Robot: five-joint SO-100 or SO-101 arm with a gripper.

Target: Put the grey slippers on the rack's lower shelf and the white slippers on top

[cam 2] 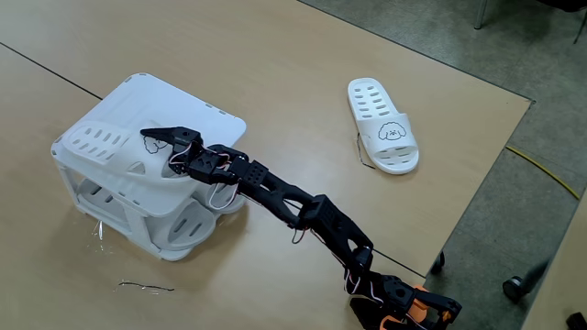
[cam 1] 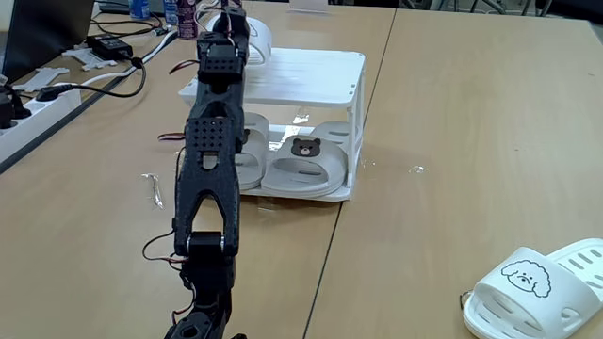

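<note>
A wooden table [cam 1: 452,113] is seen. The grey slippers [cam 1: 303,162] are already lodged on the rack [cam 1: 311,75]'s lower shelf [cam 1: 325,193]. One white slipper [cam 2: 103,144] is on the top [cam 2: 197,115], next to the gripper [cam 2: 163,147]; the other white slipper [cam 2: 383,125] is left well apart.

Your arm [cam 1: 209,169] hides most of one grey slipper [cam 1: 247,151] under the rack's top [cam 1: 311,75], the frame edge cuts the white slipper [cam 1: 542,287] at lower right, and you cannot tell how the gripper's [cam 2: 163,145] jaws stand.
</note>
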